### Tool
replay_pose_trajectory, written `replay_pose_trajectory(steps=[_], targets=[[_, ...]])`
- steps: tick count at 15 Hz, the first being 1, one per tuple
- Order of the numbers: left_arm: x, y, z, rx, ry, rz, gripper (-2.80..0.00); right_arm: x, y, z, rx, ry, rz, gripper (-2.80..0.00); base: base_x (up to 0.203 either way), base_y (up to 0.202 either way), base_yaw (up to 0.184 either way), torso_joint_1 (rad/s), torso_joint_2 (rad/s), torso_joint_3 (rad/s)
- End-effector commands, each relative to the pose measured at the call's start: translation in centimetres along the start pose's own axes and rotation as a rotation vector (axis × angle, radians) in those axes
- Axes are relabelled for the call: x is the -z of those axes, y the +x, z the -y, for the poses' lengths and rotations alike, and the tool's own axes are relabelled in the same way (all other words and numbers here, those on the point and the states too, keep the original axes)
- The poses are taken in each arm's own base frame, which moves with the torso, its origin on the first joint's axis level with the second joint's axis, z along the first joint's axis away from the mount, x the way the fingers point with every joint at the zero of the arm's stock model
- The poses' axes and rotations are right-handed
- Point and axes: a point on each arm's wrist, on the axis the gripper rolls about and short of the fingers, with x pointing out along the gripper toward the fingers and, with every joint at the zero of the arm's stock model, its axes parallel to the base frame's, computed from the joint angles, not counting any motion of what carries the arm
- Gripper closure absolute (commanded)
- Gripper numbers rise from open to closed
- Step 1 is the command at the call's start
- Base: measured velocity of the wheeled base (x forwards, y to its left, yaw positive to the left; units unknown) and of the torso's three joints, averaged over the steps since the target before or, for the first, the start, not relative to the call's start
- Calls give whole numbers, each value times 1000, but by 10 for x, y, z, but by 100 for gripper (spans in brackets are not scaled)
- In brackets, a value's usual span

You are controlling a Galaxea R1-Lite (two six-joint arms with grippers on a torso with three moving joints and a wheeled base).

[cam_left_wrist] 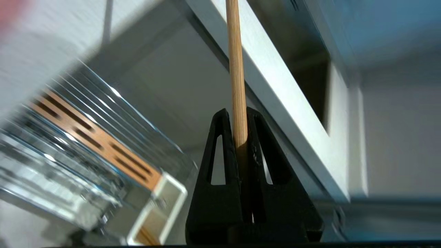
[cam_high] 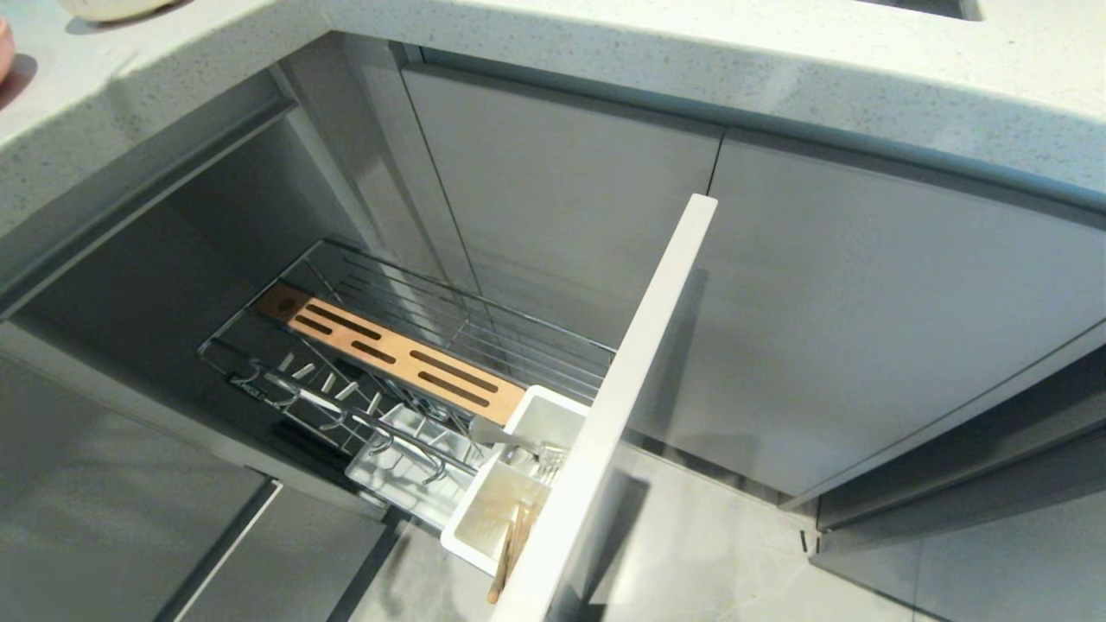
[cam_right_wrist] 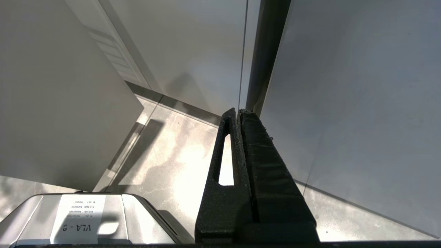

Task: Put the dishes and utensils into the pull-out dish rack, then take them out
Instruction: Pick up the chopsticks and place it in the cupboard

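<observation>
The left gripper (cam_left_wrist: 237,117) is sitting at lower centre of the left wrist view, its black jaws clamping a single wooden chopstick (cam_left_wrist: 236,69) that is running straight up out of the frame's top edge. The right gripper (cam_right_wrist: 238,113) is hanging at lower centre of the right wrist view, its jaws pressing flat together on nothing. Neither arm is showing in the head view

Chopstick (cam_high: 511,544) in caddy (cam_high: 510,484), beside front panel (cam_high: 605,415); wooden strip (cam_high: 393,352) behind caddy.
</observation>
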Motion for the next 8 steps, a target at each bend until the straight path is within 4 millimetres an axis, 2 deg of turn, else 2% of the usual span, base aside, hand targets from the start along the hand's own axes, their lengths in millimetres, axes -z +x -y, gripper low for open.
replay_pose_trajectory(steps=[1, 4, 8], targets=[[7, -4, 0, 102, -10, -150, 0, 1, 0, 0, 0, 0, -3, 0, 0, 0, 0, 0, 0, 0], [18, 7, -3, 157, -23, -340, 0, 0, 0, 0, 0, 0, -2, 0, 0, 0, 0, 0, 0, 0], [31, 37, -10, 110, -2, -506, 0, 0, 0, 0, 0, 0, -2, 0, 0, 0, 0, 0, 0, 0]])
